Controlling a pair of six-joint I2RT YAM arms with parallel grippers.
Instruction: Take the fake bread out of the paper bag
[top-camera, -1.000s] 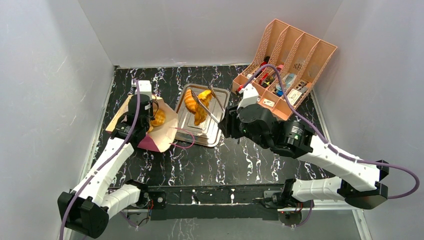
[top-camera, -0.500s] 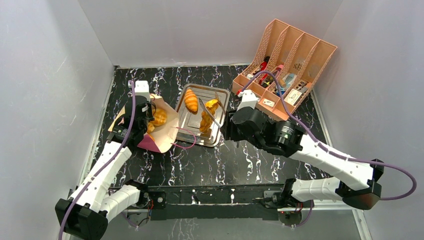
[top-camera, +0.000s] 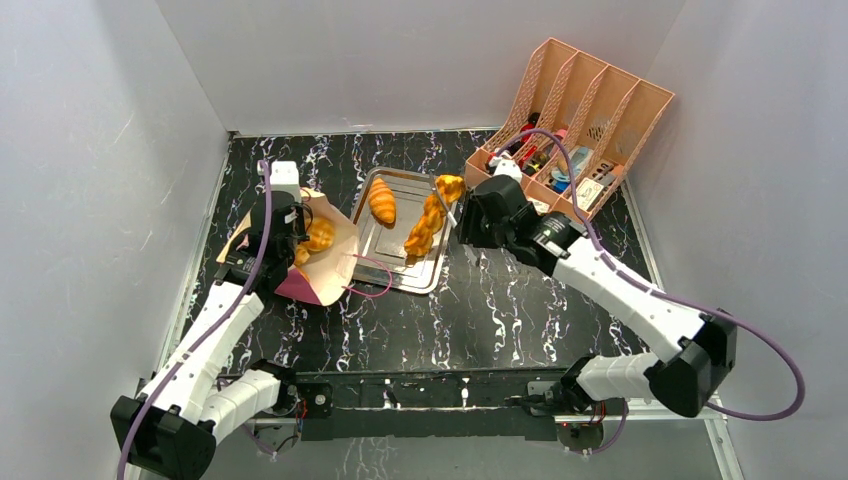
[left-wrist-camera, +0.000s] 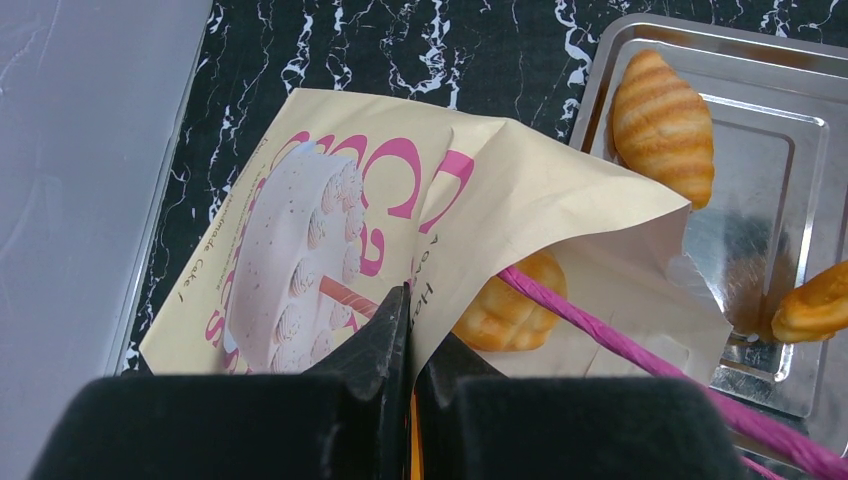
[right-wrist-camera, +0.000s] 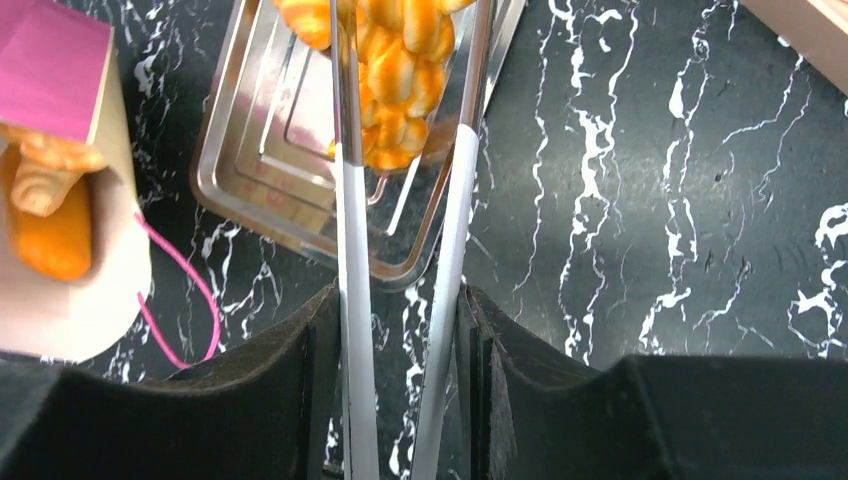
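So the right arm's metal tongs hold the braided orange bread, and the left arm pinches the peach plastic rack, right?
Not the rack: the left wrist view shows the left gripper pinching the cream paper bag. The metal tongs do hold the braided orange bread.

The paper bag (left-wrist-camera: 300, 190) bears big pink letters, cut off by a fold, beginning "Ca". Small dark print along its edge reads "homemade Cake". The labels in the file rack (top-camera: 600, 90) are too small to read.

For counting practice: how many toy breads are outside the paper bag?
2: a striped golden roll on the silver metal tray, and a braided golden loaf held in metal tongs above it. More lie in the cream paper bag, partly hidden.
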